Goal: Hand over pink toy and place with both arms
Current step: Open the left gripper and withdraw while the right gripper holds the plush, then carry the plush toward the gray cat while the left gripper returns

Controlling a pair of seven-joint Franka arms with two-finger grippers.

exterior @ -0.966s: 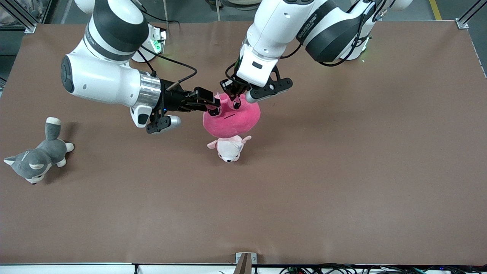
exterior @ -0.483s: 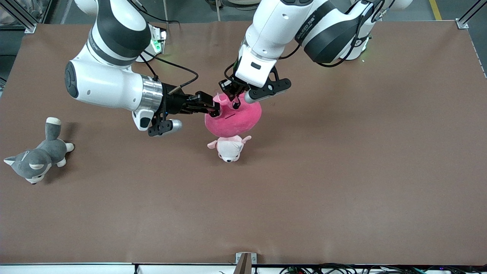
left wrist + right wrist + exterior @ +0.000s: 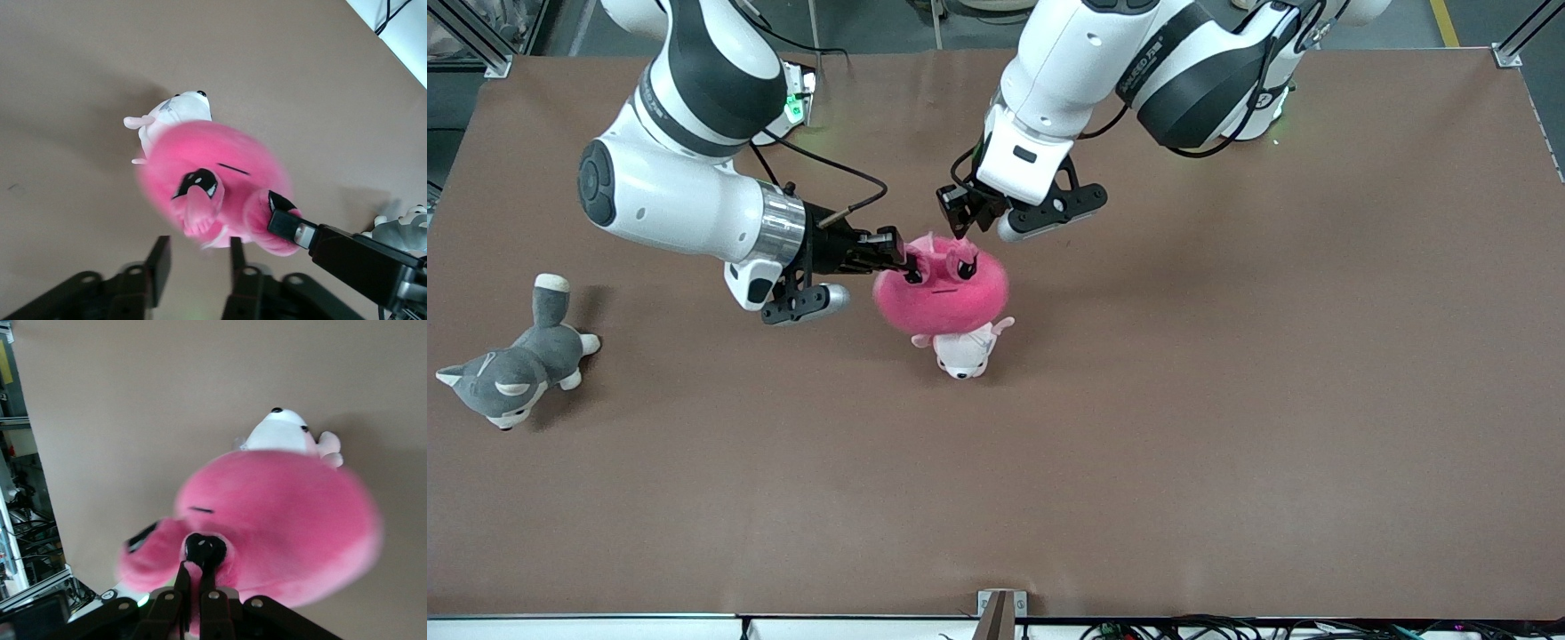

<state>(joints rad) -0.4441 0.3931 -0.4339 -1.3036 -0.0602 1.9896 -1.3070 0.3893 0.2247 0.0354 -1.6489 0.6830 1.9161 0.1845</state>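
Pink toy [image 3: 943, 298] hangs just left of the front view's centre, above the table [image 3: 1227, 400], pinched near its top edge by the right end effector [image 3: 907, 265], whose fingers press together on the plush beside one dark eye. Directly beneath it, toward the lower frame, lies a pale pink-and-white plush [image 3: 962, 349]. Above the toy, the left end effector [image 3: 962, 210] hovers with its fingers spread, gripping nothing. A grey plush dog [image 3: 511, 369] lies at the frame's left edge.

Pale plush [image 3: 963, 349] half under pink toy [image 3: 943, 293]
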